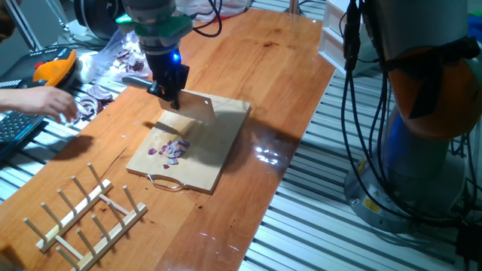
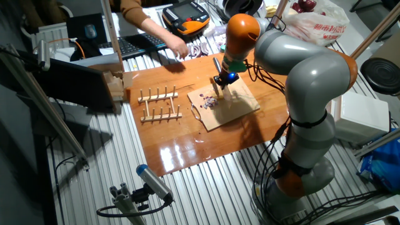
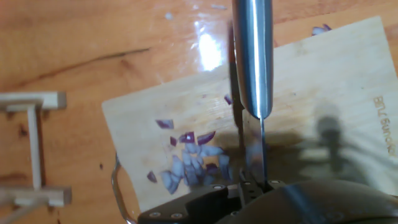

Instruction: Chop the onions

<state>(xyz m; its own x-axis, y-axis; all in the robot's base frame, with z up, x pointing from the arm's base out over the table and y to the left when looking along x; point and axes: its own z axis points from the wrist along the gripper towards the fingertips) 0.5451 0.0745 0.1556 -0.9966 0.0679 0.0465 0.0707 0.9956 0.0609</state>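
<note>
In the hand view, nearest the lens at the bottom edge, the tool [image 3: 252, 186] has its two fingers pressed together on the spine of a knife [image 3: 252, 56], whose steel handle runs straight up the middle of the frame, with a short stretch of blade below it, edge-on. Just left of the blade, in the lower centre, the onions [image 3: 189, 163] lie as a cluster of small purple-and-white diced bits on a pale wooden cutting board [image 3: 311, 87], with a few stray pieces scattered toward the board's left side. Along the board's right edge runs printed lettering, too cut off to read in full. A metal loop handle [image 3: 117, 186] shows at the board's lower left corner. In one fixed view the arm [image 1: 154, 22] comes down from the upper left of the frame, wrist vertical, a blue light glowing on it, and the tool [image 1: 169, 94] carries the knife [image 1: 194, 107] with the blade held above the board [image 1: 215, 150]; the onions [image 1: 173, 148] sit below and slightly left of it. A wooden rack [image 1: 86, 218] stands on the worktop [image 1: 263, 60] in the lower left. At the far left, a person's hand [image 1: 45, 102] reaches in. In the other fixed view, a white bag [image 2: 315, 22] with red characters, unreadable, sits at the top right.
</note>
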